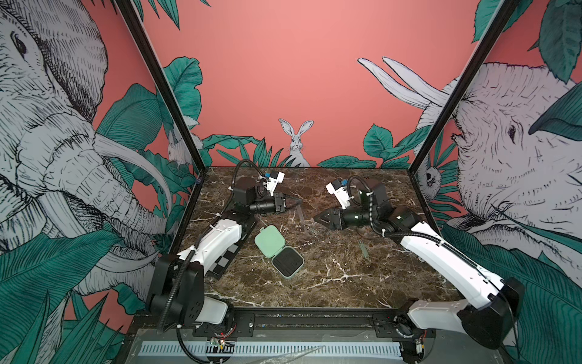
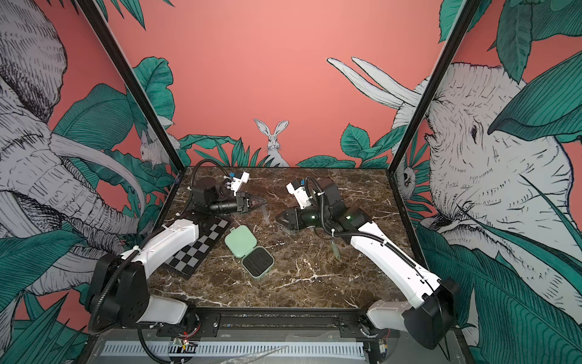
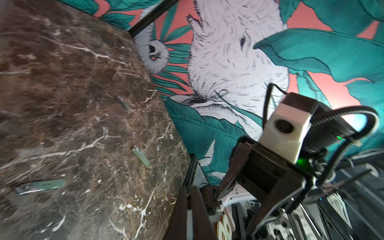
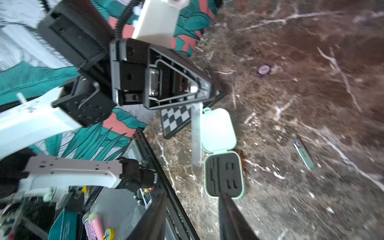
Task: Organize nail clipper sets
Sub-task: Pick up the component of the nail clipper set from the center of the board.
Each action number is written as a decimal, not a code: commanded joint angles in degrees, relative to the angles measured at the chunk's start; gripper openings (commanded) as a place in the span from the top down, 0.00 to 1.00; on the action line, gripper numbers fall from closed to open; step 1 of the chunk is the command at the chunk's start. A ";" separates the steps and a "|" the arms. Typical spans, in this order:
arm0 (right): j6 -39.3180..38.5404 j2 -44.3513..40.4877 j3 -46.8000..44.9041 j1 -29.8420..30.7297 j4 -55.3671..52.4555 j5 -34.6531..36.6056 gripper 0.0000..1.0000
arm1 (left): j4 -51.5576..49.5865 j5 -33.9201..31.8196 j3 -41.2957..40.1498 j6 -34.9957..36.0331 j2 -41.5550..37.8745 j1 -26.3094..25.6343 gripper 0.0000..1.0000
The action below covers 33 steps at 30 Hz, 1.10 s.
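Observation:
The mint-green case of the nail clipper set lies open mid-table, its lid (image 1: 270, 241) flat and its base with the dark insert (image 1: 287, 263) nearer the front; the insert's slots (image 4: 223, 176) hold nothing. My left gripper (image 1: 297, 200) hovers behind the case, shut on a thin pale tool (image 4: 196, 135) that hangs down from its tip. A pale strip shows between its fingers (image 3: 182, 207). To the right of it my right gripper (image 1: 316, 217) faces it, open, nothing between its fingers (image 4: 230, 218). Green-grey tools lie loose on the marble (image 1: 363, 249) (image 3: 41, 186) (image 3: 141, 158).
A black-and-white checkered board (image 2: 198, 249) lies at the left, partly under the left arm. The marble table (image 1: 330, 283) is walled by printed panels on three sides, with a black rail (image 1: 315, 321) along the front. A small purple sticker (image 4: 264, 69) sits on the marble.

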 commanded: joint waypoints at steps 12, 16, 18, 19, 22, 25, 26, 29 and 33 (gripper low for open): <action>6.59 4.02 3.88 0.19 10.76 -11.87 0.78 | 3.02 8.69 3.89 -5.33 -5.64 -0.28 1.00; 7.43 4.82 3.92 0.19 12.30 -12.23 0.77 | 3.27 8.70 3.86 -6.19 -6.02 -0.28 1.00; 7.85 5.16 3.92 0.19 13.26 -12.22 0.75 | 3.33 8.78 3.86 -6.45 -6.25 -0.35 1.00; 8.25 5.26 3.92 0.19 13.83 -12.52 0.75 | 3.37 8.78 3.78 -6.62 -6.33 -0.31 1.00; 8.73 5.77 3.83 0.19 14.82 -12.75 0.75 | 3.46 8.80 3.60 -6.97 -6.58 -0.35 1.00; 9.88 6.17 3.67 0.19 16.70 -13.76 0.75 | 3.45 8.79 3.33 -7.08 -6.70 -0.36 1.00; 10.07 6.34 3.77 0.19 16.86 -14.02 0.76 | 3.46 8.78 3.32 -7.15 -6.60 -0.36 1.00; 9.90 6.76 3.91 0.19 16.86 -14.15 0.77 | 3.97 8.68 3.17 -7.73 -6.51 -0.38 1.00; 9.90 7.21 3.91 0.20 17.01 -14.15 0.79 | 5.75 8.78 2.92 -9.44 -6.18 -0.36 1.00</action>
